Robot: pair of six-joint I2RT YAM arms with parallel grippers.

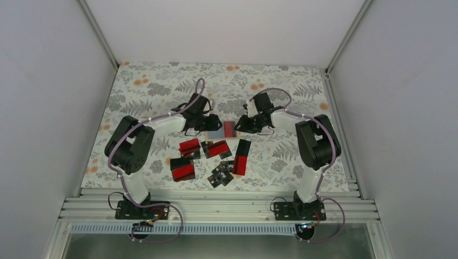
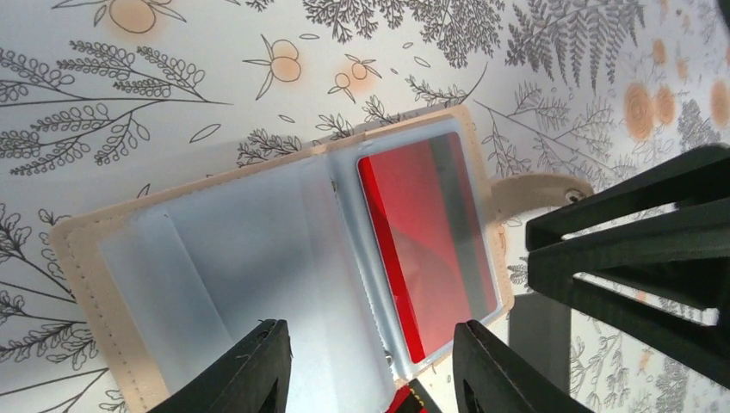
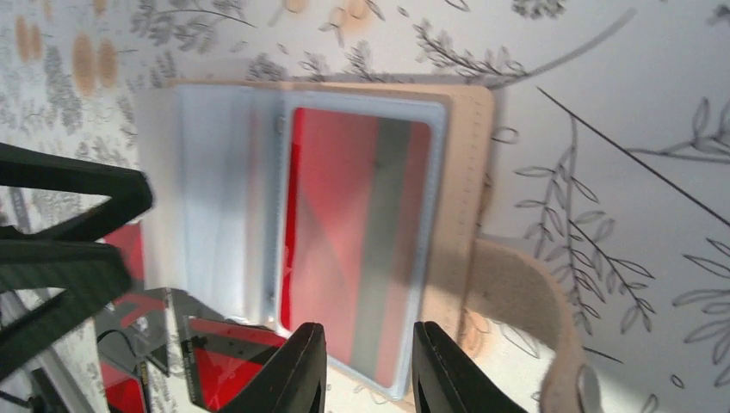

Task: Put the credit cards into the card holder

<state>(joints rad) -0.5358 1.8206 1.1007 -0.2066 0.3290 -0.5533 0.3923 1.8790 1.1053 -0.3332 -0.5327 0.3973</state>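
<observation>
1. The left gripper [image 2: 370, 334] sits at the 9 o'clock side of the card holder [image 1: 217, 131] in the top view. Its fingers stand wide apart over the pale blue-grey sleeves and clamp nothing.
2. Loose credit cards [image 1: 182, 169], red and black, lie scattered on the floral table [image 1: 156, 89] from the holder's 8 o'clock round to its 5 o'clock. Some overlap, and a mostly black cluster lies nearest the arm bases.
3. The card holder lies open and flat between the two grippers, near the table's middle. One red card [image 3: 344, 232] with a dark stripe sits inside the clear sleeve on its 3 o'clock half. A tan strap [image 2: 538, 189] sticks out from that same side.
4. The right gripper [image 3: 361, 334] is at the holder's 3 o'clock. Its fingers are only a narrow gap apart over the edge of the sleeve holding the card, and they are not closed on it.
</observation>
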